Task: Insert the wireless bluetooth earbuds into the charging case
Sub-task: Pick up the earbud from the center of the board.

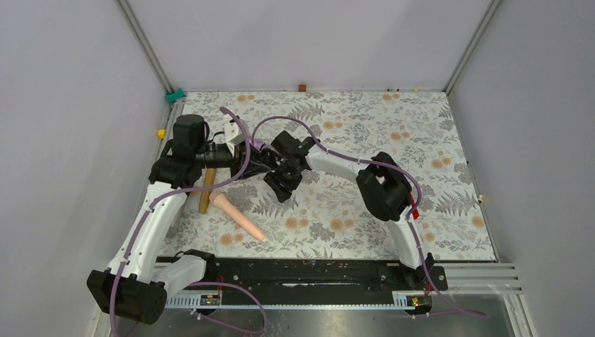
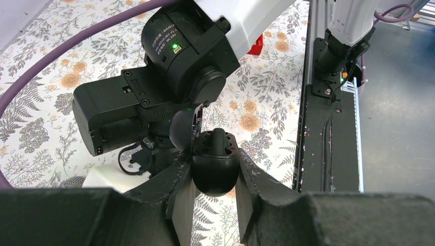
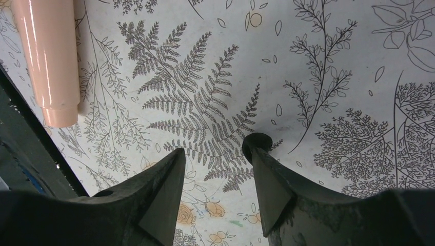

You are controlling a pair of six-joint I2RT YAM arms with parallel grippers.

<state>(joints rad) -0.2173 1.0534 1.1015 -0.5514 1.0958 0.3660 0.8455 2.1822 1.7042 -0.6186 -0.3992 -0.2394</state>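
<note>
My left gripper (image 2: 215, 166) is shut on the black charging case (image 2: 215, 177) and holds it above the table. The case's lid (image 2: 183, 128) stands open, and a black earbud (image 2: 219, 141) sits in it, stem up. My right gripper (image 3: 218, 154) hangs open over the flowered table with nothing between its fingers. A small black round piece (image 3: 258, 142) sits at the tip of its right finger; I cannot tell whether it is an earbud. In the top view the left gripper (image 1: 257, 166) and the right gripper (image 1: 279, 184) are close together at mid-table.
A pink cylinder (image 1: 237, 216) and a wooden stick (image 1: 206, 193) lie near the left arm; the pink cylinder (image 3: 48, 61) also shows beside my right gripper. A red box (image 2: 255, 47) lies further off. The black base rail (image 2: 323, 154) runs along the table's near edge.
</note>
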